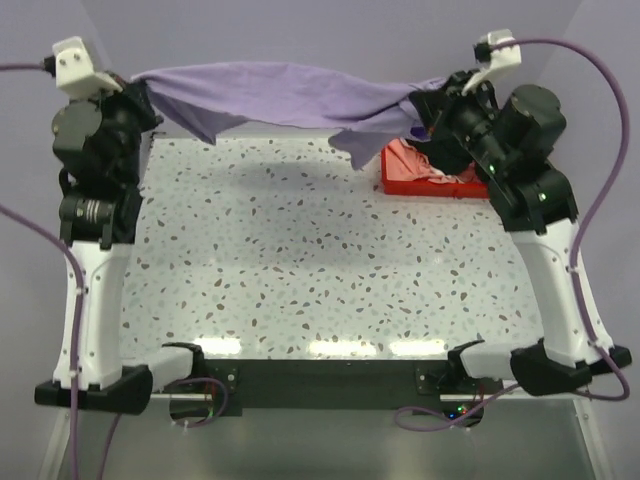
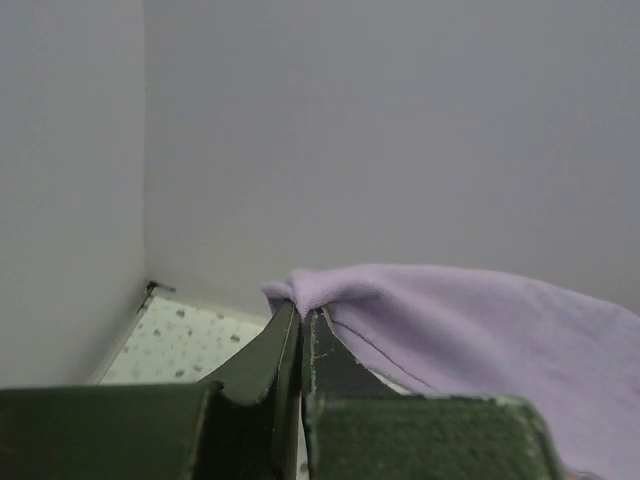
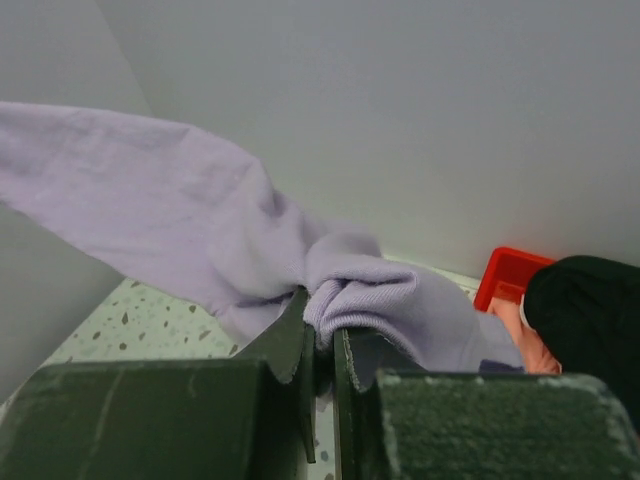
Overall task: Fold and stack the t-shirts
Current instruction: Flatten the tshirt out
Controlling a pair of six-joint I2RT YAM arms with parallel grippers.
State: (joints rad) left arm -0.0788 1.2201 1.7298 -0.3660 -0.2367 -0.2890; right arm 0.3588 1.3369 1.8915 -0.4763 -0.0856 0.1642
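The lavender t-shirt (image 1: 270, 95) hangs stretched in the air across the far side of the table, between both grippers. My left gripper (image 1: 143, 95) is shut on its left end, and the cloth (image 2: 450, 320) bunches over the left gripper's tips (image 2: 301, 312). My right gripper (image 1: 418, 110) is shut on the right end, with a thick fold (image 3: 400, 295) pinched at the right gripper's tips (image 3: 325, 325). A loose flap (image 1: 360, 140) dangles near the right gripper. The pale pink t-shirt (image 1: 420, 165) lies in the red tray (image 1: 405, 185). The black t-shirt (image 3: 585, 310) shows at the right of the right wrist view.
The speckled white table (image 1: 300, 260) lies below the hanging shirt. The red tray stands at the far right, under the right arm. Grey walls (image 2: 400, 130) close in the back and sides.
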